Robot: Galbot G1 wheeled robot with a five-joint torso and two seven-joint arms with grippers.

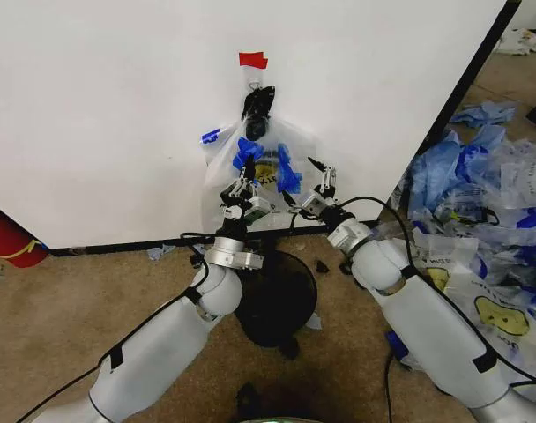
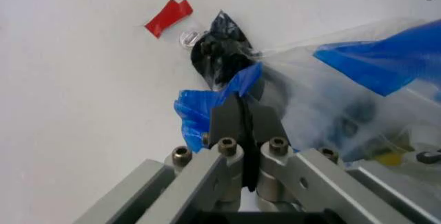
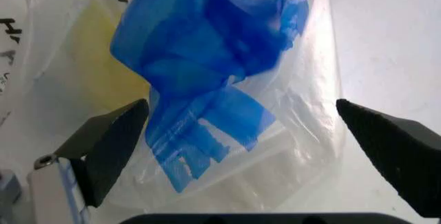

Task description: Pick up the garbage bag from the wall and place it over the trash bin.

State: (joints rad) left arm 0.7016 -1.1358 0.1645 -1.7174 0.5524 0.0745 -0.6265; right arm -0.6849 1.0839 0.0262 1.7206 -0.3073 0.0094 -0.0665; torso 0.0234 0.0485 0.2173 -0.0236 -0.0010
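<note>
I see my left gripper [image 1: 242, 182] pinched tight on a blue tape strip [image 2: 206, 105] of the garbage bag [image 1: 217, 189], which hangs on the white wall [image 1: 100, 115] under a red tape tab [image 1: 253, 60]. My right gripper [image 1: 321, 181] stands wide open against the bag's right side. The trash bin [image 1: 277, 295] sits below.
</note>
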